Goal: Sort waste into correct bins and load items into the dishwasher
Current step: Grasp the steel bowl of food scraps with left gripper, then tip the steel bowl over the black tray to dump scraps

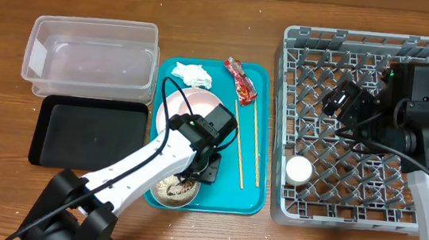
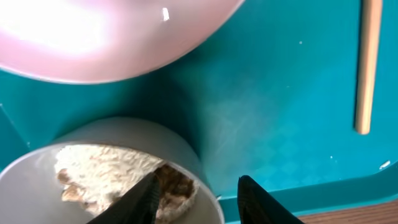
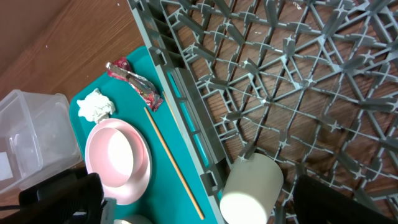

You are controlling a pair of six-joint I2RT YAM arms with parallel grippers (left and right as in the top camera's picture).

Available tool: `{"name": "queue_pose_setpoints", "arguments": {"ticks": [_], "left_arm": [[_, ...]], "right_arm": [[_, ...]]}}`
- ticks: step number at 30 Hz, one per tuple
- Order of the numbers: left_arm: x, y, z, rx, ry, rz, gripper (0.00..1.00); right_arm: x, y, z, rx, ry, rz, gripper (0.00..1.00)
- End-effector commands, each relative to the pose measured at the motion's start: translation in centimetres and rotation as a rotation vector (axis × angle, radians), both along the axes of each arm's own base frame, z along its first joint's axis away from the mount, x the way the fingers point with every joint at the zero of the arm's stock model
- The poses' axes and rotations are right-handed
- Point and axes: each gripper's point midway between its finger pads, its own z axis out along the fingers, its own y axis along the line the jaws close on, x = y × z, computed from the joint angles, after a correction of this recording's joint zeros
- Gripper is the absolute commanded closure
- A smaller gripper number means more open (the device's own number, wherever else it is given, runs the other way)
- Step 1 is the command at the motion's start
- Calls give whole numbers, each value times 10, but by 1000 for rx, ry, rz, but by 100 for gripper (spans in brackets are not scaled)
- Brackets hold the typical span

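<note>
A pale bowl (image 1: pixel 174 192) with white rice and brown scraps (image 2: pixel 106 171) sits at the front of the teal tray (image 1: pixel 248 195). My left gripper (image 1: pixel 201 171) is open, and its fingers (image 2: pixel 196 202) straddle the bowl's right rim (image 2: pixel 186 165), one inside and one outside. The pink-rimmed plate (image 1: pixel 197 105) lies just behind the bowl. The tissue (image 1: pixel 193 75), red wrapper (image 1: pixel 241 81) and two chopsticks (image 1: pixel 239 143) lie on the teal tray. The white cup (image 1: pixel 299 170) lies in the grey dish rack (image 1: pixel 364 220). My right gripper (image 1: pixel 338 101) is open and empty above the rack, with the cup (image 3: pixel 252 186) below it.
The clear tub (image 1: pixel 93 55) stands at the back left, with the black tray (image 1: pixel 89 132) in front of it. Both are left of the teal tray. The rack's upright pegs (image 3: pixel 298 74) fill the right side. Bare wooden table lies along the front.
</note>
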Motion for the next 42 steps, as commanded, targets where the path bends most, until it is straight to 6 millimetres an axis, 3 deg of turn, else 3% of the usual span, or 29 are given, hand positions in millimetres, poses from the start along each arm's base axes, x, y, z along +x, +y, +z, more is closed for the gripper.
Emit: {"name": "queue_pose_setpoints", "arguments": {"ticks": [1,4,7,11,17,21,26,33,38,42], "left_arm": [[-4,1,-15,53,6,-23,61],[0,-2,-25,81,-12,-42,68],[-3,0,-29,106,0,-50,84],[-3,1,-29,108,3,-49,96],[-12,-1,-24,90,48,-50,96],[-16,-3,0,62,66,-22,96],[-7,3,55,-72,-10,67,96],[23,49,116,-409,-97,163,96],[44,94,143,-689,-171,201,96],[66,141,151,-835,-303,234,96]], "right_arm": [[0,0,12,4,-39,6,0],[0,0,10,4,-34,6,0],[0,0,10,4,-33,6,0],[-1,0,10,3,-30,6,0],[0,0,10,3,-30,6,0],[0,0,10,3,-30,6,0],[-1,0,10,2,-29,6,0],[0,-2,9,-7,-30,0,0],[-1,-2,9,-7,-27,0,0],[-1,-2,9,-7,-27,0,0]]}}
